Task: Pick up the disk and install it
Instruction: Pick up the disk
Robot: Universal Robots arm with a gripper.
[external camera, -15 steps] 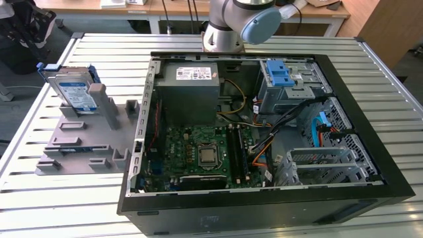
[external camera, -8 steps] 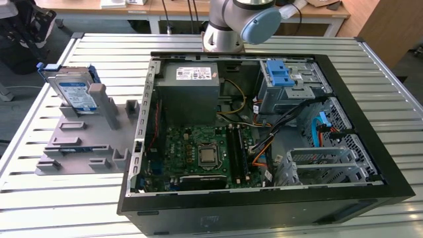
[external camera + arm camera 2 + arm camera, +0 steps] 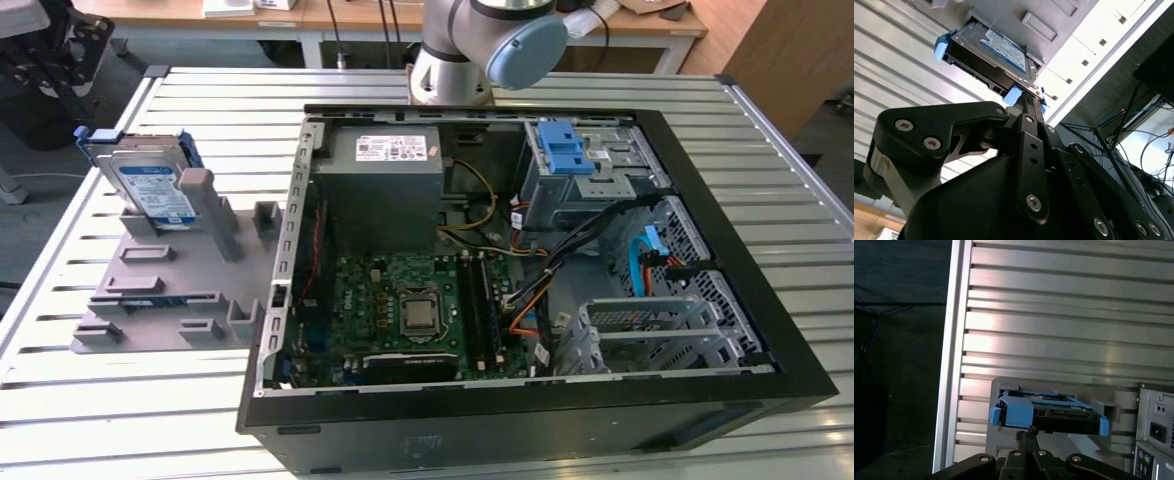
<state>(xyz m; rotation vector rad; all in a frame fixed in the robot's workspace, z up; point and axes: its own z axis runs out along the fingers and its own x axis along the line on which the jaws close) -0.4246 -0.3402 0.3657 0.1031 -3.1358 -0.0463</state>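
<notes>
Gripper (image 3: 1028, 432) fingers together, empty, apart from the disk (image 3: 150, 186) upright in grey holder (image 3: 171, 292).

The disk (image 3: 144, 185) stands on edge in a grey holder (image 3: 167, 290) towards the exterior view's left, label facing out, and it seems to sit in a slot there. Just beside the holder, an open computer case (image 3: 534, 440) lies flat on the slatted metal counter (image 3: 120, 420). Inside it are a green motherboard (image 3: 400, 300), a grey box (image 3: 387, 185) with a white sticker and a ridged blue latch (image 3: 563, 150). The arm (image 3: 461, 50) rises behind the case.
</notes>
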